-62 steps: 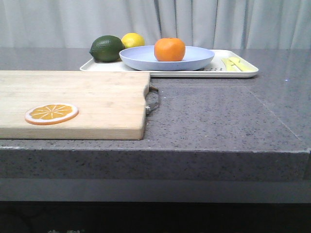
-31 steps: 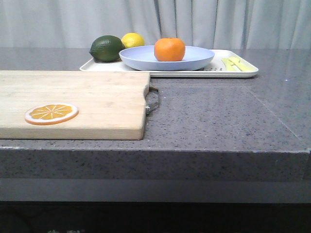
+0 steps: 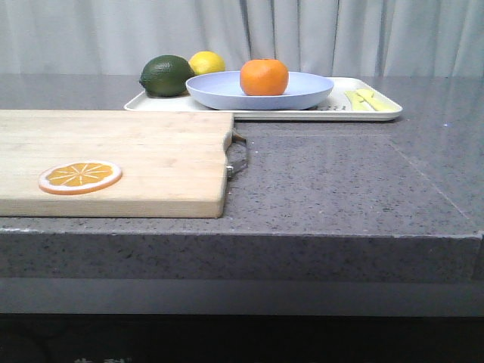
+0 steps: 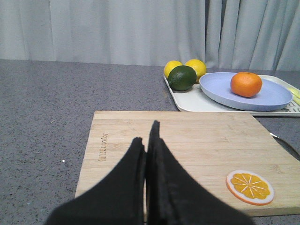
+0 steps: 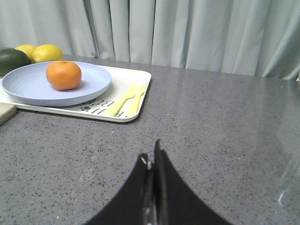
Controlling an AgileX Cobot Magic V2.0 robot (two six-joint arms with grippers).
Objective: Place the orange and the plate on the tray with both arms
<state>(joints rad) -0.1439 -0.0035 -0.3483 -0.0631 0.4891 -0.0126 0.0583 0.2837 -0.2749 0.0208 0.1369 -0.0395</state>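
Note:
The orange point(image 3: 264, 76) sits in the pale blue plate point(image 3: 302, 91), which rests on the cream tray point(image 3: 374, 113) at the back of the counter. All three also show in the left wrist view: orange point(image 4: 246, 84), plate point(image 4: 272, 96), tray point(image 4: 190, 102); and in the right wrist view: orange point(image 5: 63, 75), plate point(image 5: 28, 86), tray point(image 5: 133, 79). My left gripper point(image 4: 146, 136) is shut and empty above the wooden cutting board point(image 4: 187, 140), well short of the tray. My right gripper point(image 5: 151, 157) is shut and empty over bare counter, short of the tray. Neither gripper shows in the front view.
A dark green avocado point(image 3: 166, 75) and two lemons point(image 4: 196, 67) lie at the tray's left end; yellow cutlery point(image 3: 367, 99) lies at its right end. The cutting board point(image 3: 113, 159) with a metal handle point(image 3: 238, 159) carries an orange slice disc point(image 3: 80, 177). The counter's front edge point(image 3: 242, 234) is near.

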